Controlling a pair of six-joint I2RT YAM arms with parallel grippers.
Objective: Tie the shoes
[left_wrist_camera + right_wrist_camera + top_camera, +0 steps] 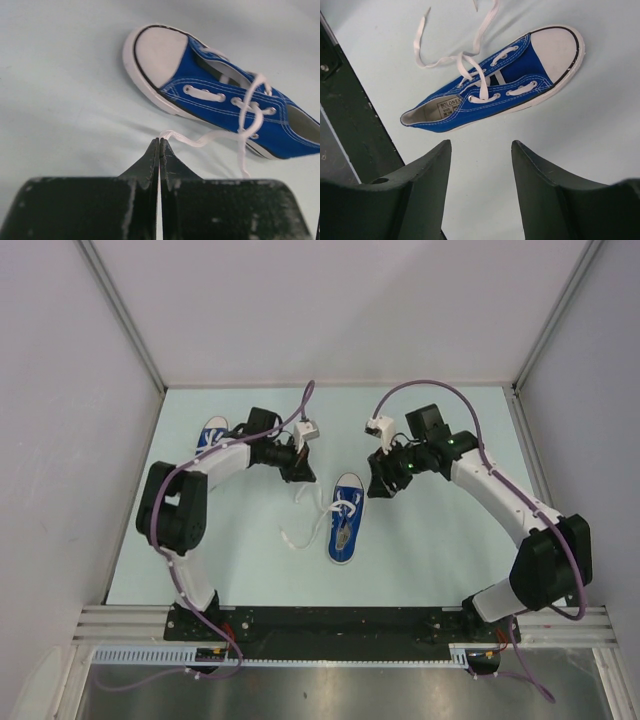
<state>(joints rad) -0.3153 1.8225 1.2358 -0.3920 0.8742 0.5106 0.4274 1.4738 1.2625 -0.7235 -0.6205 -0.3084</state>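
Note:
One blue sneaker [345, 520] lies mid-table with its white toe cap pointing away from the arm bases and its white laces [298, 535] spread loosely to its left. A second blue sneaker [212, 433] sits at the far left, partly hidden behind my left arm. My left gripper [302, 476] is shut on the end of one lace [200, 140], just off the middle sneaker's [225, 95] toe side. My right gripper [379, 485] is open and empty, hovering right of that sneaker [495, 80]. Its fingers [432, 165] frame bare table below the shoe's side.
The pale mat [430, 550] is enclosed by white walls at the back and on both sides. A metal rail [340, 620] with the arm bases runs along the near edge. Purple cables [430, 388] arch over both arms.

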